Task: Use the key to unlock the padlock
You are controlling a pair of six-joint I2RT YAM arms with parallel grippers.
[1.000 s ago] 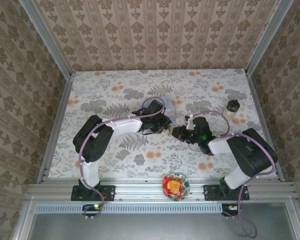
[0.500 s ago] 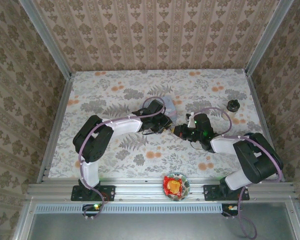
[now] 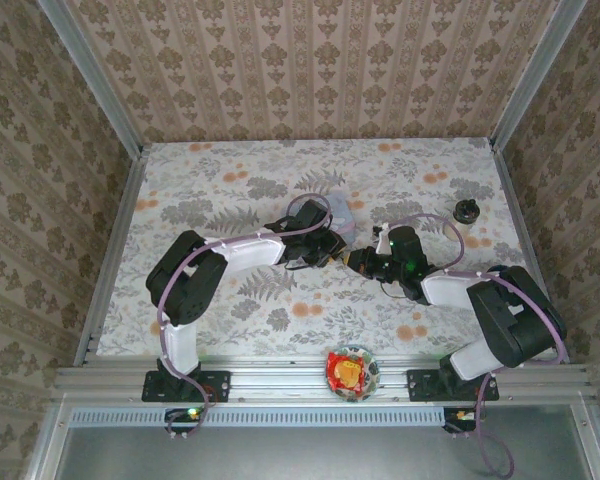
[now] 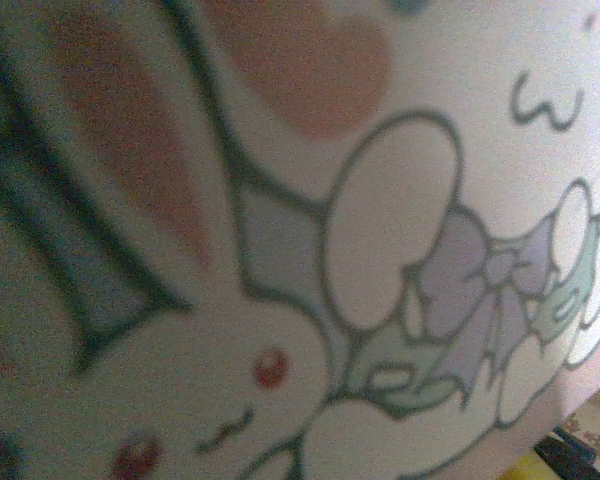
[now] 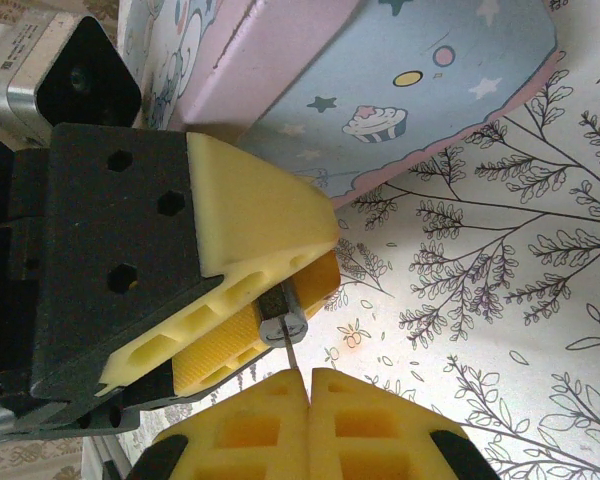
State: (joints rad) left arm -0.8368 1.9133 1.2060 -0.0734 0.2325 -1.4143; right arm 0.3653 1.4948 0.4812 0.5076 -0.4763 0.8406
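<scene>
In the right wrist view, the small padlock (image 5: 283, 318) is clamped between the yellow fingers (image 5: 250, 225) of my left gripper (image 5: 325, 255), its silvery keyhole end facing the camera. The thin dark key (image 5: 291, 356) sticks out of my right gripper (image 5: 309, 375), which is shut on it, and its tip touches the keyhole. From above, the left gripper (image 3: 332, 252) and right gripper (image 3: 358, 262) meet nose to nose at mid-table. The shackle is hidden.
A pale blue and pink cartoon tin (image 5: 420, 90) (image 3: 340, 215) lies just behind the grippers and sits close against the left wrist camera (image 4: 380, 250). A small black-capped bottle (image 3: 467, 212) stands at the right. A bowl of red snacks (image 3: 352, 372) sits at the near edge.
The right arm's elbow has swung outward to the right and its wrist has shifted slightly, while its gripper stays at the left gripper. The left arm has not moved.
</scene>
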